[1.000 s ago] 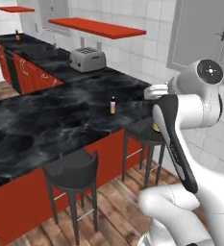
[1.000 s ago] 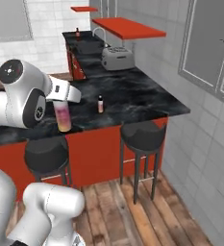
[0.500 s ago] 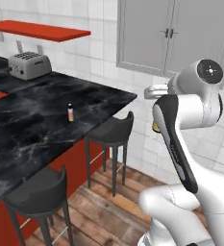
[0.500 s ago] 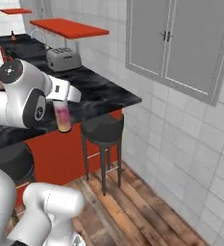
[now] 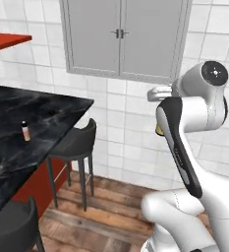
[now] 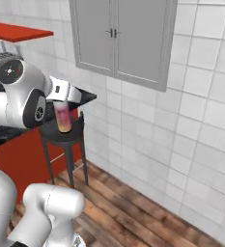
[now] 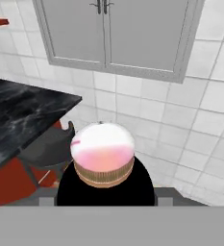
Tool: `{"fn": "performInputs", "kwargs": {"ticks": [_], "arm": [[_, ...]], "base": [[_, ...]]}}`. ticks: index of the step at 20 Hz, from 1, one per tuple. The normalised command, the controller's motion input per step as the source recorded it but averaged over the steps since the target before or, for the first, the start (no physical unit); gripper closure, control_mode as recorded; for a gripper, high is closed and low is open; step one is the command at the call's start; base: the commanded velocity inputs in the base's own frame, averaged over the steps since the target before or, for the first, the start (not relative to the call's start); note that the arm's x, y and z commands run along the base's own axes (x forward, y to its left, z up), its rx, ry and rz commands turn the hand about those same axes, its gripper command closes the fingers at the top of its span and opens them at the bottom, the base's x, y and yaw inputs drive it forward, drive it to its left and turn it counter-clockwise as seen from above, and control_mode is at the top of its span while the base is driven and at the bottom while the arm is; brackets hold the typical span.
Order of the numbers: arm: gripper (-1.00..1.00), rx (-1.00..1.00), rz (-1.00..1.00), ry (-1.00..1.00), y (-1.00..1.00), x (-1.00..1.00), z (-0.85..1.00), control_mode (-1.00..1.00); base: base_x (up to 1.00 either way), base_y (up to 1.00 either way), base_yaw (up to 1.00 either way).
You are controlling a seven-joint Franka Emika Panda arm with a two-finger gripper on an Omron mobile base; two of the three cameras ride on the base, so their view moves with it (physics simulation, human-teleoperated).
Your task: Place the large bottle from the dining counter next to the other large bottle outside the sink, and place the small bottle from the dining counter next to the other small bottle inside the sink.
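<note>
A white tiled wall (image 5: pixel 135 123) is seen across the scene, with a grey double-door cabinet (image 5: pixel 123 37) mounted on it and a wooden plank floor (image 6: pixel 133 217) below. The black marble dining counter (image 5: pixel 17 133) is seen at the left of the left base view, on a red base (image 5: pixel 35 184), and a red shelf (image 5: pixel 8 39) is fixed to the wall above it. Two dark stools are drawn up to the counter: one stool (image 5: pixel 76 145) near its corner and another (image 5: pixel 10 231) at the lower left edge. The white arm (image 5: pixel 194 123) is raised in front of the wall, well apart from the counter. The large bottle (image 6: pixel 63 118), pink and translucent with a paler top, is held upright beneath the end effector (image 6: pixel 63 103) in the right base view; the end effector is closed on its upper part. In the hand view the same bottle (image 7: pixel 103 153) is seen from above, against the dark mass of the hand. The small bottle (image 5: pixel 25 131) is standing upright on the counter, near its edge, with a dark cap and a reddish body
</note>
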Motion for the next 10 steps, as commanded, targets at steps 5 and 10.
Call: {"fn": "performInputs", "kwargs": {"ticks": [5,10], "arm": [[1.00,0.00,0.00,0.00,0.00,0.00,0.00,1.00],[1.00,0.00,0.00,0.00,0.00,0.00,0.00,1.00]], "base": [[-0.04,0.00,-0.47],[-0.05,0.00,-0.45]]}}
